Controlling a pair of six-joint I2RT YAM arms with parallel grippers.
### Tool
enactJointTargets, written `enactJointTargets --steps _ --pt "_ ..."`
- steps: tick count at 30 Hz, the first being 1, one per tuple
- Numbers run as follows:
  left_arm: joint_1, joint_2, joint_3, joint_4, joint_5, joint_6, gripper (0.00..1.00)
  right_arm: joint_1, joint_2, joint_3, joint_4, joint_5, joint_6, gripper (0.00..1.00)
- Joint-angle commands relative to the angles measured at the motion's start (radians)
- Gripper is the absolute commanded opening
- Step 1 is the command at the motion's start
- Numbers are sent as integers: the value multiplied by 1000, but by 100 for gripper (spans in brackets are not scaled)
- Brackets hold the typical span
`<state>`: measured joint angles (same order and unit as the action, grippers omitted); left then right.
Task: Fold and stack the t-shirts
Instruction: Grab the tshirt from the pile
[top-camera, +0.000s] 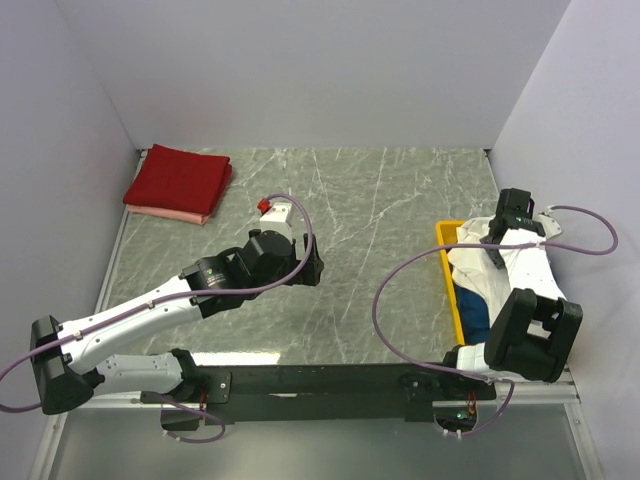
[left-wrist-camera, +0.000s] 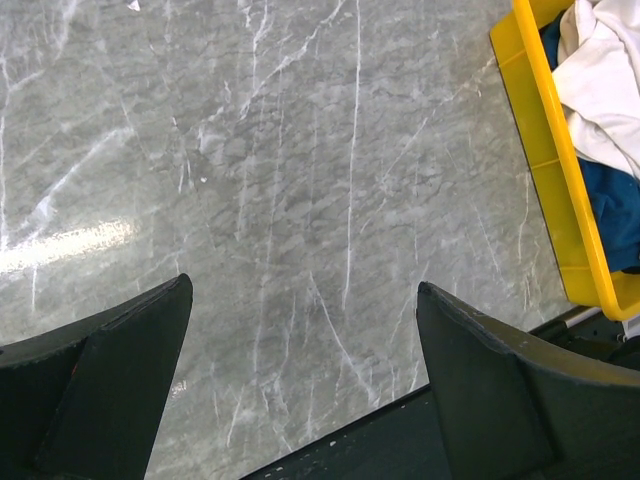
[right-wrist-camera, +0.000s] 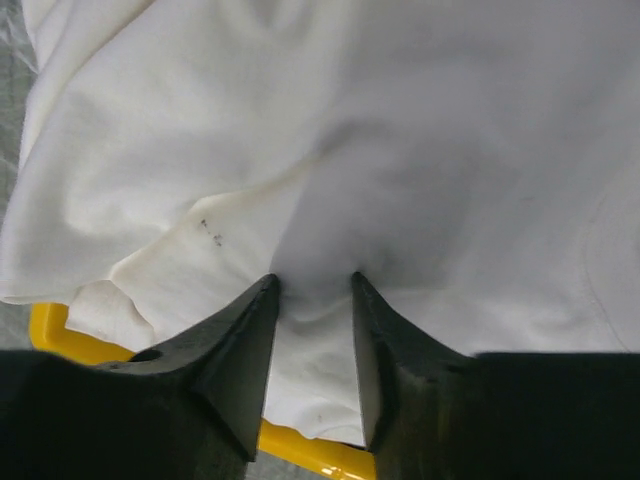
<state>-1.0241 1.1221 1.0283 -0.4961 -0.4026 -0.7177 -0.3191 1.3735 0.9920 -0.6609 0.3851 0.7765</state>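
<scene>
Marble tabletop (top-camera: 350, 200): cream t-shirt (right-wrist-camera: 400, 150) within right pincer (right-wrist-camera: 313, 290)

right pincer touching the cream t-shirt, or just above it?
Touching. The right wrist view shows both fingers of the right pincer pressed into the cream t-shirt, with a fold of its cloth bunched between them.

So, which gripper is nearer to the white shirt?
Right. The right gripper is on the white shirt, cloth between its jaws; the left gripper hangs over the table, well to its left.
</scene>
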Motion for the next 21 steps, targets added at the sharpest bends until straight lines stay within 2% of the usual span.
enactJointTargets --steps 1,3,4,6,14,21 --pt "7 -1 35 30 18 9 100 -8 -27 -23 26 -3 10 40" --pt "7 -1 36 33 19 8 99 -8 -62 -27 35 -21 -2 28" --pt "6 4 38 33 19 6 100 -8 -71 -29 35 -32 -5 13" --pt "7 5 47 28 19 4 99 -8 -100 -24 26 -43 -11 0" --pt "9 -7 56 27 7 3 99 -8 -220 51 -37 -72 -54 0" --pt "16 -13 62 36 -1 1 99 9 -330 207 -91 -207 -117 0"
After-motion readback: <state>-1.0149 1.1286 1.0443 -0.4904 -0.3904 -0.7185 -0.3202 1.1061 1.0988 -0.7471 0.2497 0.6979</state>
